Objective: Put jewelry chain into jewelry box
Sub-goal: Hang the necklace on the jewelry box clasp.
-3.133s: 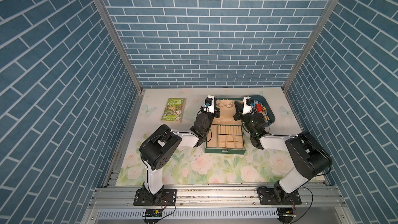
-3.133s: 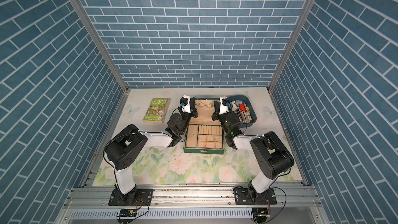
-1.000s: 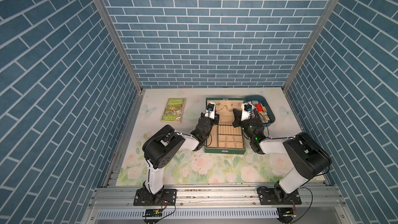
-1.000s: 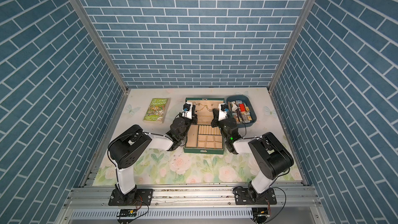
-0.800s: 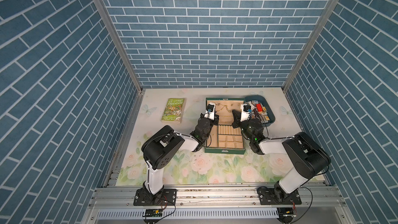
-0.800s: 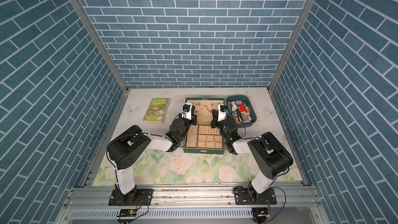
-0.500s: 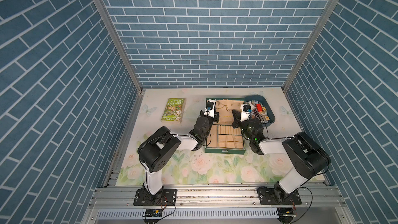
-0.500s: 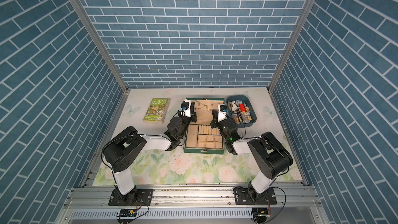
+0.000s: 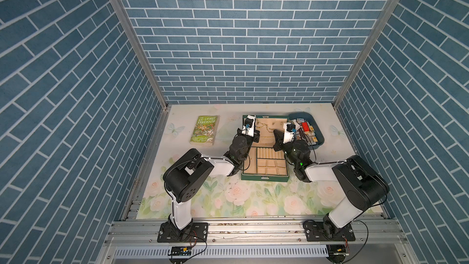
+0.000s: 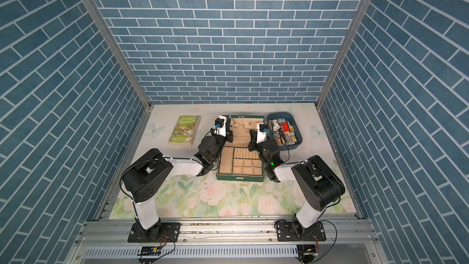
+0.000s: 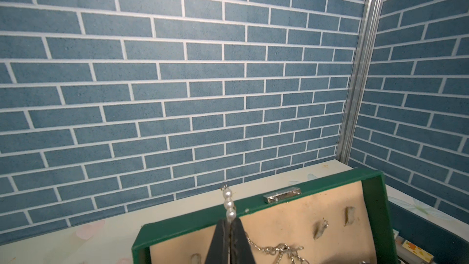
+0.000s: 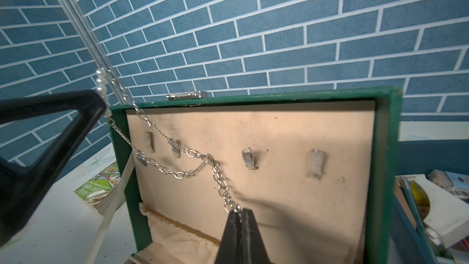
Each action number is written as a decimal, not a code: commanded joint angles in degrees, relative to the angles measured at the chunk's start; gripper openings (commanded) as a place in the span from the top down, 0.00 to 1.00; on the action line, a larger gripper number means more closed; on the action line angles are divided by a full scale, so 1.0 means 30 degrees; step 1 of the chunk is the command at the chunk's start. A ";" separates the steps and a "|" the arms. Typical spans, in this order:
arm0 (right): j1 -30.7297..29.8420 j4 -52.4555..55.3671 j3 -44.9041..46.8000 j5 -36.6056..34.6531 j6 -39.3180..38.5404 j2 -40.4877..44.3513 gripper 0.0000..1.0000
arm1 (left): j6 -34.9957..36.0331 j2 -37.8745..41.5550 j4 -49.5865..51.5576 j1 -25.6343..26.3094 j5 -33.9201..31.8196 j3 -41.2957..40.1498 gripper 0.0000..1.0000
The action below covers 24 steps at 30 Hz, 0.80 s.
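We hold the jewelry chain (image 12: 177, 173) strung across the jewelry box (image 12: 387, 148) lid hooks (image 12: 249, 159), left gripper (image 11: 229, 222) clenched on its pearl end, right gripper (image 12: 239, 212) clenched on the other

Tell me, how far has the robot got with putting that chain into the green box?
Done: the box stands open and the chain is lifted. In hand: the left tool pinches its pearl end, the right tool the other end, stretching it across the lid's hooks; it seems caught on one. Left: settle the chain inside and let go.
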<state>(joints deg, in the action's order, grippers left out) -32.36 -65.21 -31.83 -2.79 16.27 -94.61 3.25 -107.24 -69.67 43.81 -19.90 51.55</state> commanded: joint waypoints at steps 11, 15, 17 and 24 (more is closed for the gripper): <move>-0.0083 -0.0337 0.0009 -0.0358 0.0309 -0.0287 1.00 | -0.0753 -0.0085 -0.0044 0.0421 0.0123 -0.1492 1.00; -0.0083 -0.0168 -0.0067 -0.0303 0.0303 -0.0367 1.00 | -0.0895 -0.0243 -0.0046 0.0516 0.0120 -0.1662 1.00; -0.0097 -0.0036 -0.0067 -0.0302 0.0344 -0.0393 1.00 | -0.0977 -0.0328 -0.0089 0.0513 0.0031 -0.1685 1.00; -0.0079 0.0243 -0.0131 -0.0212 0.0647 -0.0584 1.00 | -0.0863 -0.0347 -0.0101 0.0543 -0.0031 -0.1544 1.00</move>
<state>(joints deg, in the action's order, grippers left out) -32.36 -64.71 -31.86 -3.18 16.43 -95.46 0.71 -107.72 -69.17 45.21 -19.86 46.92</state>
